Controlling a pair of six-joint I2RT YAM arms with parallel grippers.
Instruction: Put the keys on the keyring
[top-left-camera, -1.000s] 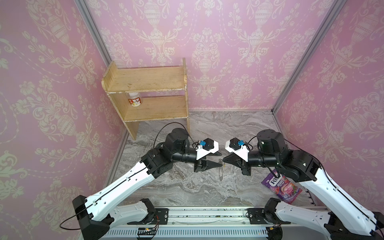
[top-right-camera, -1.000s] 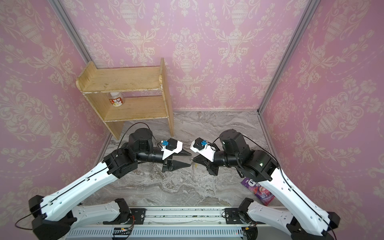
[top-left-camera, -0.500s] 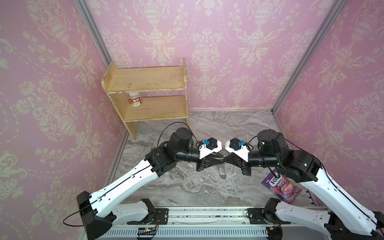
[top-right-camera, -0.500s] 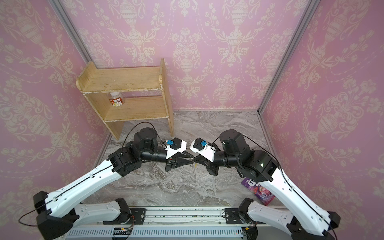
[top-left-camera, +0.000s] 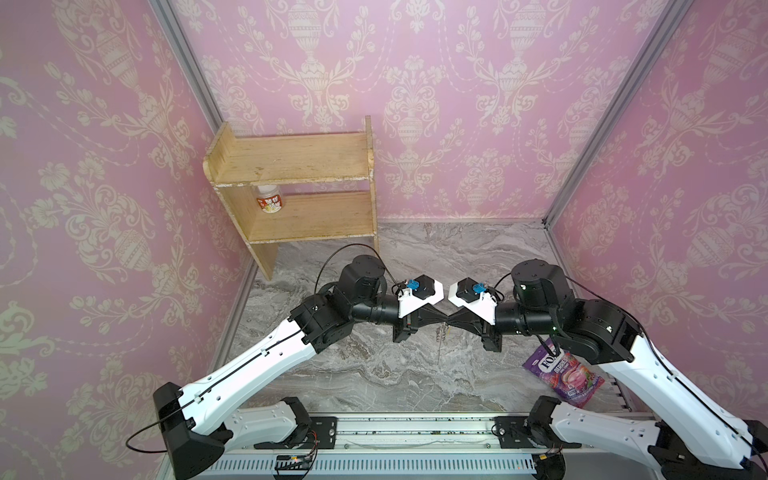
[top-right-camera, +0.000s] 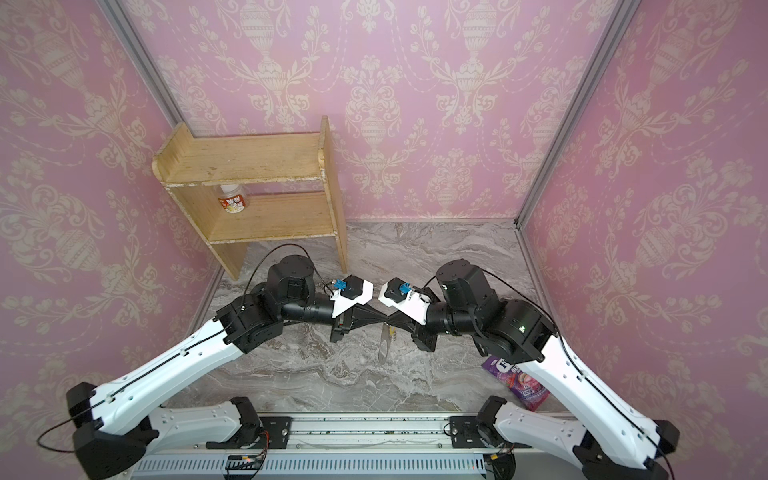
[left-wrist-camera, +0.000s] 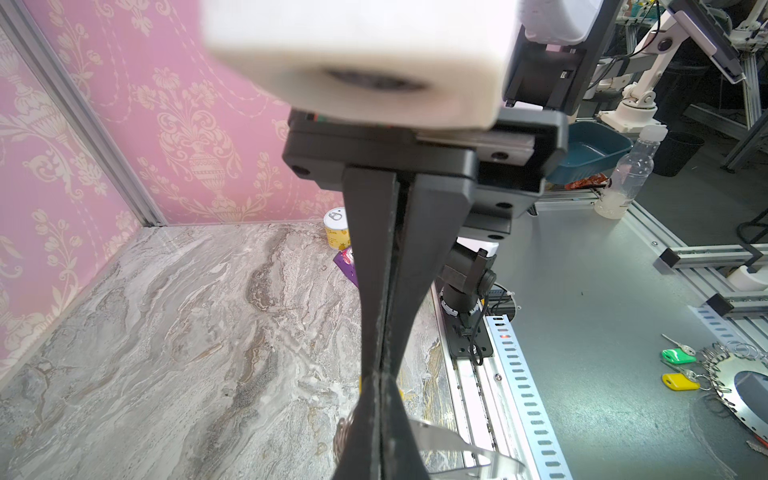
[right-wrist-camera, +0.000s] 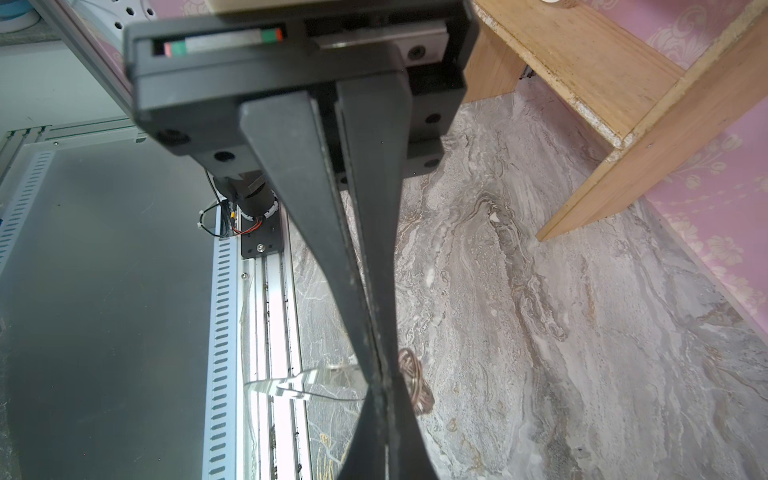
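My two grippers meet tip to tip in mid-air over the marble floor, in both top views: the left gripper (top-left-camera: 443, 323) (top-right-camera: 382, 318) and the right gripper (top-left-camera: 451, 324) (top-right-camera: 391, 321). Both are shut. From the meeting point hangs the keyring, a thin grey plate (top-left-camera: 439, 340) (top-right-camera: 384, 343) seen edge-on. In the left wrist view the plate (left-wrist-camera: 453, 442) and its rings (left-wrist-camera: 343, 432) show on either side of my left gripper (left-wrist-camera: 379, 380). A bit of the keys' yellow tag (left-wrist-camera: 401, 392) peeks out there; I cannot tell whether it is pinched. The right wrist view shows the plate (right-wrist-camera: 307, 382) and rings (right-wrist-camera: 415, 384) beside my right gripper (right-wrist-camera: 380, 384).
A wooden shelf (top-left-camera: 299, 195) with a small jar (top-left-camera: 270, 201) stands at the back left. A purple snack bag (top-left-camera: 561, 372) lies under the right arm, with a yellow can (left-wrist-camera: 336, 230) near it. Outside the cell lies another ringed plate (left-wrist-camera: 735, 374) with green and yellow tags (left-wrist-camera: 677, 380).
My left gripper has closed at the right gripper's tips. The right gripper has stayed still, shut, with the plate hanging from it.
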